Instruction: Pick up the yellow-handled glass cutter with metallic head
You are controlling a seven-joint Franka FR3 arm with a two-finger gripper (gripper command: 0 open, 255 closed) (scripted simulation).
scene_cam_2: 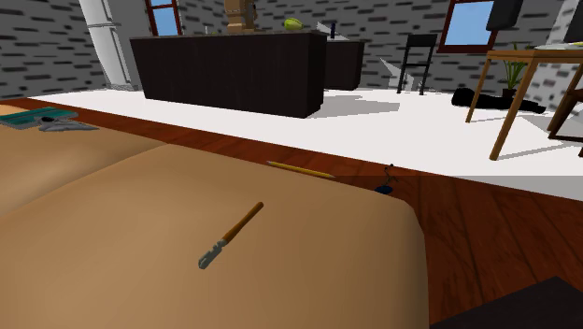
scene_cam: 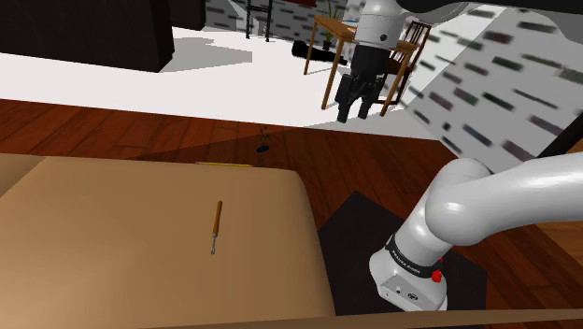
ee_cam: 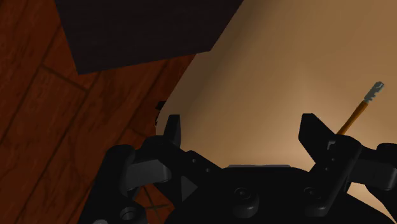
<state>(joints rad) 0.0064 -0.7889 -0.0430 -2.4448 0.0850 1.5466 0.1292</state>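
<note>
Lying flat on the tan table [scene_cam: 140,271], the glass cutter [scene_cam: 216,227] sits alone near the middle of the surface, touching nothing else. Its handle reads orange-brown (more amber than yellow), and the small grey metallic head points toward the near edge in the shoulder view. In the second exterior view the glass cutter [scene_cam_2: 231,236] runs on a diagonal, head at the lower left. A thin yellow strip [scene_cam_2: 301,170] lies along the table's far edge, well apart from the tool, and a small dark object [scene_cam_2: 385,189] rests on the reddish wooden floor [scene_cam_2: 486,210] beyond it.

The gripper [scene_cam: 355,112] hangs high above the table near its edge, clear of the cutter. In the wrist view the gripper [ee_cam: 242,127] has its two black fingers spread wide with nothing between them, and the glass cutter [ee_cam: 362,108] shows just outside one finger, down on the table [ee_cam: 267,63]. The black stand [scene_cam: 355,252] sits beside the table.
</note>
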